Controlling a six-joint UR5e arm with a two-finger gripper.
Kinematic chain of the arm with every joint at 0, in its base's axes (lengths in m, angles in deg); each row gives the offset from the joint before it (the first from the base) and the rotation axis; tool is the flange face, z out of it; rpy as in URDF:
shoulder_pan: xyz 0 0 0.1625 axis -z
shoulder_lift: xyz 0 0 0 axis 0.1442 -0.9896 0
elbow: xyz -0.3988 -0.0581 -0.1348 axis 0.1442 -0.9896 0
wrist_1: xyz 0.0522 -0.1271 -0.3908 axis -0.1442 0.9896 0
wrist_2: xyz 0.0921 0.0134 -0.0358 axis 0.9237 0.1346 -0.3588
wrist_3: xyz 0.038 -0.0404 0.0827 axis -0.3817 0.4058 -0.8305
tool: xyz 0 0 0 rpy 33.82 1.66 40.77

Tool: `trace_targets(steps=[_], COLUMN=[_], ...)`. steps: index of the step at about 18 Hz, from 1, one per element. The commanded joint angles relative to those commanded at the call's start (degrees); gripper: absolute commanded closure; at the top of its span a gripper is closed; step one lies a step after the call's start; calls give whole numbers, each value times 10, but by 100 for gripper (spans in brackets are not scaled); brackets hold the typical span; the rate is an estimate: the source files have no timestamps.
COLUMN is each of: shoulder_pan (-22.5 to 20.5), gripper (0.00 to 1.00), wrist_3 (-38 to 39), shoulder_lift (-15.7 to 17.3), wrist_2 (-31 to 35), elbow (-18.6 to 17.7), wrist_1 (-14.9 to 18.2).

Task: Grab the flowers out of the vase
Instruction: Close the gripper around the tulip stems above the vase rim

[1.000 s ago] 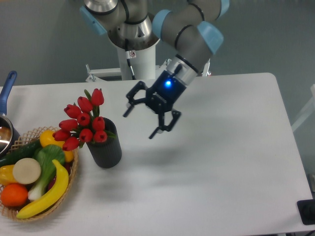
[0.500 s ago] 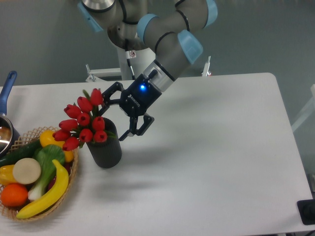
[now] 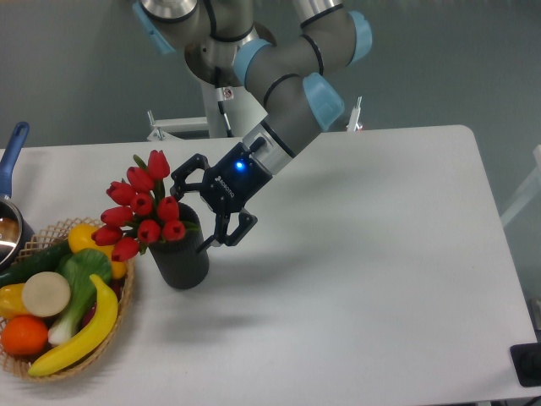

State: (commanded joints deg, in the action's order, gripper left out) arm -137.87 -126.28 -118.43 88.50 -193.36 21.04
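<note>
The end effector (image 3: 203,211), jaws spread, has travelled left from frame centre to the vase (image 3: 180,258) rim. The flowers (image 3: 139,207) remain inside at centre-left; grasp appears imminent.

We see a matt, dark grey vase (image 3: 180,260) with a slightly rough look, holding flowers (image 3: 138,207) whose red buds have a smooth, waxy sheen like plastic. The gripper (image 3: 203,209) is black, seemingly hard plastic or coated metal, with matt fingers (image 3: 226,238). The arm (image 3: 292,80) is smooth grey metal with glossy pale blue plastic caps. The surface (image 3: 372,271) is smooth, matt white. The basket (image 3: 124,306) is rough woven wicker, its fruit and vegetables (image 3: 72,334) shiny.
</note>
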Motion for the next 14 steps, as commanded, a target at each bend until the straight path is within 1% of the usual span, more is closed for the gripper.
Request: trace_targets(steps=[1, 4, 5, 6, 7, 14], shoulder_pan=[0, 0, 0, 0, -1, -2], gripper=[35, 77, 88, 95, 100, 100], wrist_3=[-1, -12, -20, -32, -40, -39], shoulder_lift=[2, 3, 5, 7, 9, 32], wrist_2=[0, 1, 3, 5, 5, 7], elbow=[0, -5, -7, -10, -12, -19], wrist_1=[0, 0, 0, 0, 0, 1])
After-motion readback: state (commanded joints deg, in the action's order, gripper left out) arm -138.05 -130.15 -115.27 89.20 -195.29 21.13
